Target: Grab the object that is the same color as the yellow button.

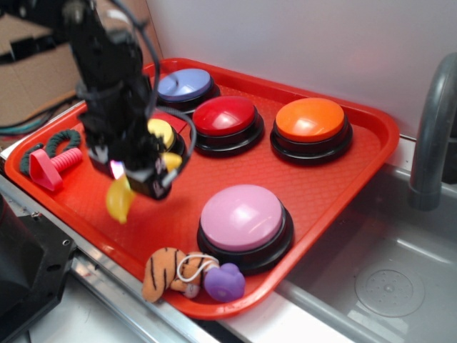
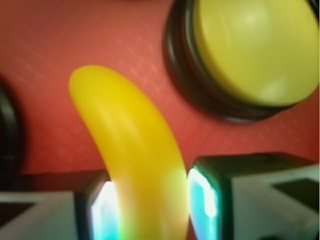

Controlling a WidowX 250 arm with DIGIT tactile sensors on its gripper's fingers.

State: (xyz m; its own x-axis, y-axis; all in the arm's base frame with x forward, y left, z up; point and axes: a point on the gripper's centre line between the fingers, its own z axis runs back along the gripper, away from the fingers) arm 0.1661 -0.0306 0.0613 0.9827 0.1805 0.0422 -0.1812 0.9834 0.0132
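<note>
The yellow toy banana point(image 1: 118, 200) hangs from my gripper point(image 1: 143, 180) above the red tray point(image 1: 371, 136), at the tray's left side. In the wrist view the banana point(image 2: 135, 150) runs up between my two fingers, which press on it from both sides, and my gripper point(image 2: 152, 205) is shut on it. The yellow button point(image 1: 160, 131) sits just behind the gripper, partly hidden by the arm. In the wrist view the yellow button point(image 2: 255, 50) fills the upper right.
On the tray: a blue button point(image 1: 184, 86), a red button point(image 1: 226, 118), an orange button point(image 1: 310, 123), a pink button point(image 1: 241, 219), a tiger plush point(image 1: 166, 273) with a purple toy point(image 1: 226, 281) at the front edge, and a pink screw point(image 1: 50, 164). A grey faucet point(image 1: 433, 121) stands right.
</note>
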